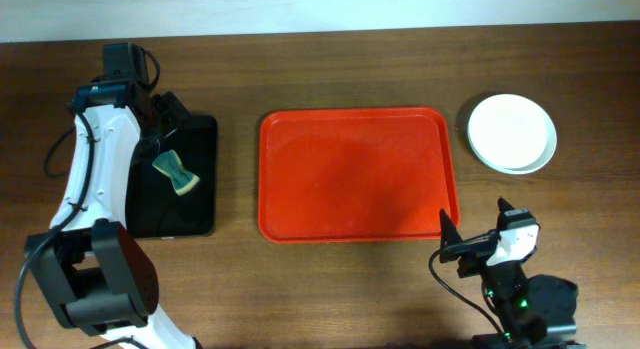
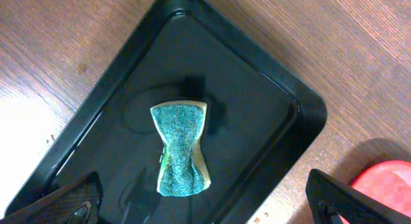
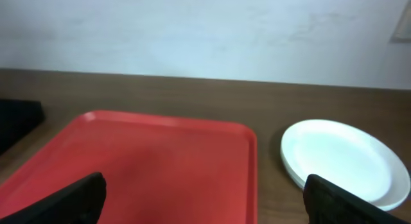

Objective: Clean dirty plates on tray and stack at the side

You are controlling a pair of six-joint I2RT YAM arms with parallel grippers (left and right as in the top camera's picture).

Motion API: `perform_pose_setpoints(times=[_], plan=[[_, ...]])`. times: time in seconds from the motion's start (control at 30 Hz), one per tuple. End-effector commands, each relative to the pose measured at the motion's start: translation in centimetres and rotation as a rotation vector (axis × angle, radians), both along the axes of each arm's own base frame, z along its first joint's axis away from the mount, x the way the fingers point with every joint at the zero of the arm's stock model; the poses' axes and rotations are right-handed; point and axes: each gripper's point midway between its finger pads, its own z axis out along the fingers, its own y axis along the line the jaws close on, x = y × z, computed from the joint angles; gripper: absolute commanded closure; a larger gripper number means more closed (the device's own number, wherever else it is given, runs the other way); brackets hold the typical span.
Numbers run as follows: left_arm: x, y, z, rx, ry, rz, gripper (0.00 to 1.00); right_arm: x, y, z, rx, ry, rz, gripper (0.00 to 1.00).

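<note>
Now, left gripper point(image 2: 202, 197): wide open and holding nothing; it hangs over the black tray point(image 2: 292, 115), with one finger at each side of the wrist view.
Sponge point(image 2: 181, 149): it lies flat in the black tray, green rough side up, below the open fingers and apart from them.
Right gripper point(image 3: 205, 189): also wide open and empty; it is raised, near the front right corner of the red tray point(image 1: 355, 179), and points over it.
Red tray: bare, with no plate on it.
Plates point(image 1: 512, 132): stacked on the table point(image 1: 350, 49) just beside the right side of the red tray. I cannot count them from these views.
Progress: in my judgement the task is nearly or fully done.
Risk one: if the left arm goes down or sideways without care, a finger can catch the sponge or the rim of the black tray and drag it.
Risk two: if the right arm moves forward at a low height, it can push the red tray against the plates.
Risk three: the stack looks a little uneven, so a knock may make the top plate slide.
</note>
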Motion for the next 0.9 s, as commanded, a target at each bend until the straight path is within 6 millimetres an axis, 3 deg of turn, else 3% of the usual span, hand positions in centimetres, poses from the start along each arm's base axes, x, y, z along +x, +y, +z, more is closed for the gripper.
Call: perform_pose_setpoints(times=[0.0, 0.27, 0.47, 0.6, 0.7, 0.87], plan=[[0.1, 0.2, 0.7, 0.013, -0.017, 0.006, 0.01, 0.1, -1.2, -0.9, -0.014, -0.043, -0.068, 0.01], [0.1, 0.2, 0.7, 0.013, -0.017, 0.006, 0.01, 0.7, -1.9, -1.5, -0.013, -0.115, -0.108, 0.02], [0.1, 0.2, 0.7, 0.012, -0.017, 0.006, 0.01, 1.6, -2.2, -3.2, -0.010, -0.151, -0.118, 0.01], [0.1, 0.2, 0.7, 0.012, -0.017, 0.006, 0.01, 1.6, -2.4, -3.5, -0.013, -0.137, -0.134, 0.01], [0.1, 0.2, 0.7, 0.013, -0.017, 0.006, 0.01, 1.5, -2.5, -5.1, -0.022, -0.076, -0.136, 0.01], [0.1, 0.2, 0.7, 0.012, -0.017, 0.006, 0.01, 1.5, -2.1, -5.0, -0.025, -0.079, -0.118, 0.01]])
